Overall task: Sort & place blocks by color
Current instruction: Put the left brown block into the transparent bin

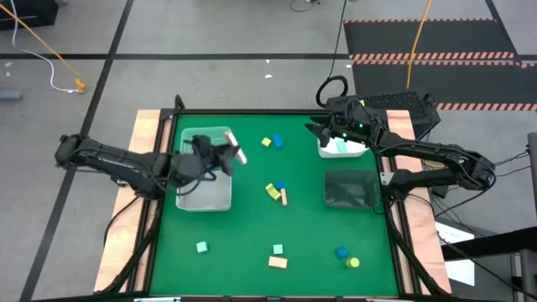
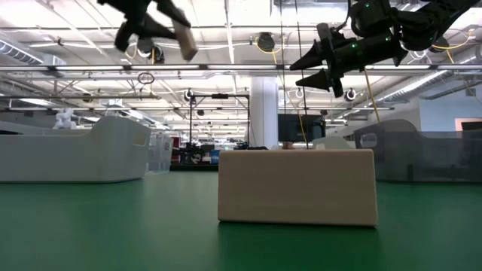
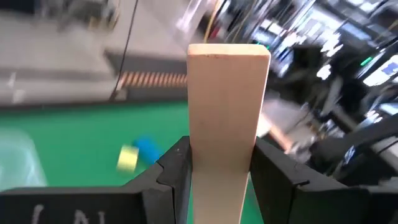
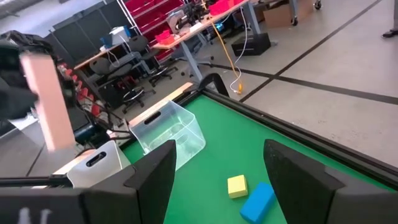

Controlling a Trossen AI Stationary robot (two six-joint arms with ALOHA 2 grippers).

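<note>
The left gripper (image 1: 225, 154) was clamped on the tan plank (image 1: 237, 150), high above the clear bin (image 1: 204, 192) on the left of the green table (image 1: 252, 252); I judged it was lifted there to be dropped in. The plank's long axis ran crosswise to the fingers (image 3: 174, 171), tilted rather than level (the low view showed it slanting). The right gripper (image 1: 317, 131) hung with fingers spread wide and empty, near the white bin (image 1: 357, 152). Loose blocks, among them a yellow block (image 4: 237, 185) touching a blue block (image 4: 257, 200), lay scattered on the table.
</note>
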